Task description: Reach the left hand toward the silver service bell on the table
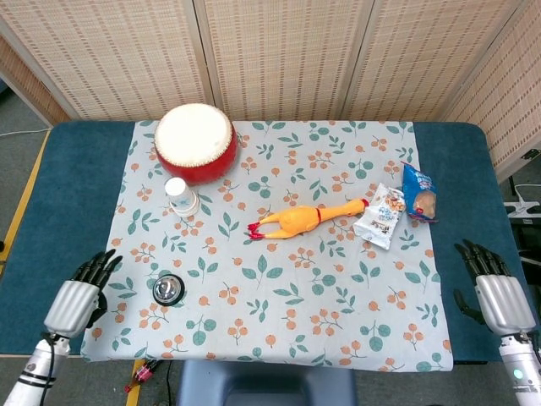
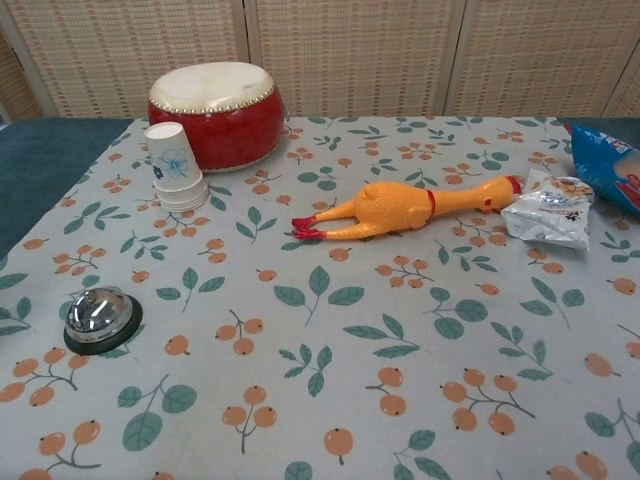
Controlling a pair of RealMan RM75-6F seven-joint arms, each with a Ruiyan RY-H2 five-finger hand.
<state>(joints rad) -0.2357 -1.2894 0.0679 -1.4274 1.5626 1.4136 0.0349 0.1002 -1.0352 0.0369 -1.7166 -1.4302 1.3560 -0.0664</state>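
The silver service bell (image 1: 168, 289) (image 2: 100, 317) with a black base stands uncovered on the floral cloth near the front left. My left hand (image 1: 81, 295) lies to the left of the bell on the blue table surface, apart from it, fingers spread and holding nothing. It does not show in the chest view. My right hand (image 1: 494, 292) rests at the table's right front edge, fingers spread, holding nothing.
A red drum (image 1: 196, 140) stands at the back left, with stacked paper cups (image 1: 181, 196) in front of it. A yellow rubber chicken (image 1: 303, 218) lies mid-table. Two snack bags (image 1: 382, 216) (image 1: 419, 193) lie at the right.
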